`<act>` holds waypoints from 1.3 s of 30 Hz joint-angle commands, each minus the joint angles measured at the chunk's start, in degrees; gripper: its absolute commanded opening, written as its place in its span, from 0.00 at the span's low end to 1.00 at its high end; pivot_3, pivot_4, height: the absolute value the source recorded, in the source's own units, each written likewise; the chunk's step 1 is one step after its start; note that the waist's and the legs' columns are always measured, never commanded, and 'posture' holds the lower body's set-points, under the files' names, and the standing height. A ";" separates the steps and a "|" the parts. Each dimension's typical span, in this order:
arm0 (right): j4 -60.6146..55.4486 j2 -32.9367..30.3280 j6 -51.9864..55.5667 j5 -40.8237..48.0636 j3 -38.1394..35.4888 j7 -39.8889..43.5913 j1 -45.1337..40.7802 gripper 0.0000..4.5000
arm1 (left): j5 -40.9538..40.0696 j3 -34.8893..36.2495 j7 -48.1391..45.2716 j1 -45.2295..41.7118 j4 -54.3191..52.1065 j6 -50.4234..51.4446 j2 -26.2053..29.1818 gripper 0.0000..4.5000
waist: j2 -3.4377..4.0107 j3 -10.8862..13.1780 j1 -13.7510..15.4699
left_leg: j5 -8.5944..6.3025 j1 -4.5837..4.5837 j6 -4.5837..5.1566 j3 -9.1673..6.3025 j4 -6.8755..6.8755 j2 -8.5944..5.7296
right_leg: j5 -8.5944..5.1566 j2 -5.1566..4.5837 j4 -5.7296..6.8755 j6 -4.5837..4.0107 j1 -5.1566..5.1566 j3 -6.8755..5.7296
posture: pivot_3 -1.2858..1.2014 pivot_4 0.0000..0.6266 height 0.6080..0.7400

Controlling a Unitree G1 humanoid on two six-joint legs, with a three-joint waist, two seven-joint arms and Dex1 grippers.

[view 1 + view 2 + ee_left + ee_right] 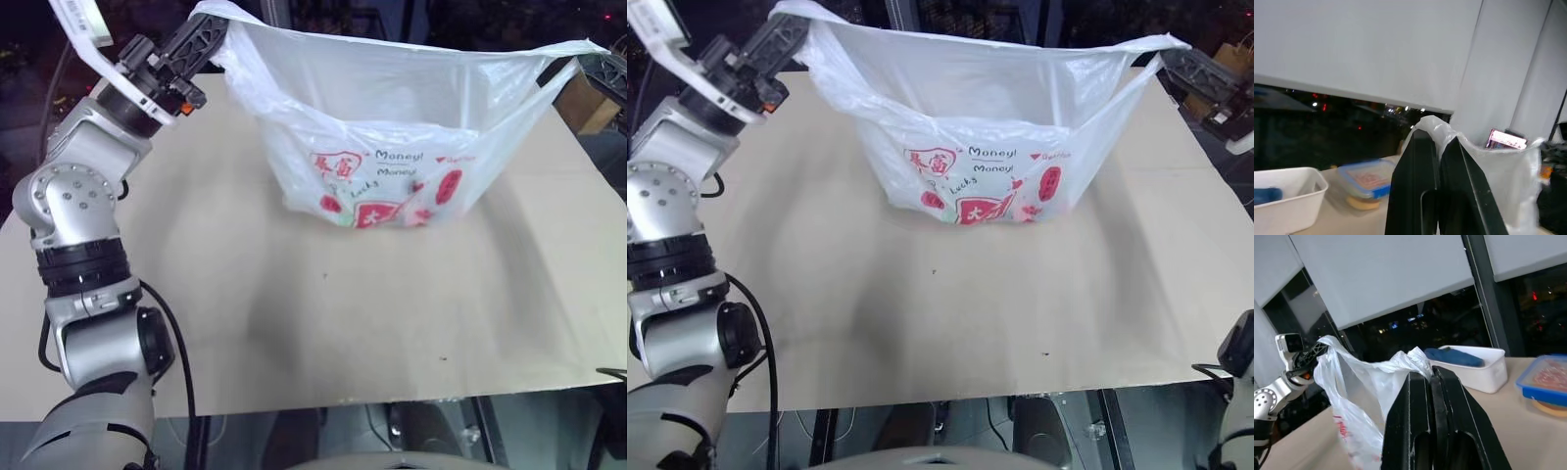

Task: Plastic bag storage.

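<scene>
Translucent plastic bag (392, 127) hangs stretched above beige table (294, 313), bottom clear of it. Left gripper (211, 34) pinches one handle, right gripper (1176, 64) pinches other; both clamped tight.

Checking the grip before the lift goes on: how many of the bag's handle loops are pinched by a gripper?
2. One loop of the plastic bag is in the shut left gripper, the other in the shut right gripper.

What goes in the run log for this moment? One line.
left hand: shut on bag handle | right hand: shut on other handle | bag: stretched open above table
</scene>
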 commanded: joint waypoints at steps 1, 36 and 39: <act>-1.36 -1.86 -1.04 -2.32 0.21 -0.71 1.38 0.19 | 6.17 -1.14 -3.69 1.71 0.83 -4.55 2.37 0.00 | 0.01 -0.01 -0.17 | 0.00 0.00 0.00 0.01 -0.01 0.00 | 0.00 0.00 0.00 0.00 0.00 0.01 | 0.52 0.24 1.00; -8.60 6.15 -40.80 -24.22 8.25 11.56 42.08 1.00 | 16.60 13.16 -0.09 71.13 -36.73 -7.77 -3.09 0.99 | -0.03 -0.09 -0.78 | -0.03 1.21 0.04 0.28 0.14 0.10 | -0.17 -0.05 0.20 -0.22 1.00 0.21 | 0.52 0.24 1.00; -7.48 5.06 -41.10 -24.64 8.48 12.79 42.83 1.00 | 16.66 12.34 -0.71 72.64 -38.07 -8.11 -3.36 0.99 | 0.00 -0.10 -0.93 | -0.03 1.27 0.04 0.34 0.15 0.13 | -0.16 0.01 0.23 -0.22 1.00 0.28 | 0.52 0.24 1.00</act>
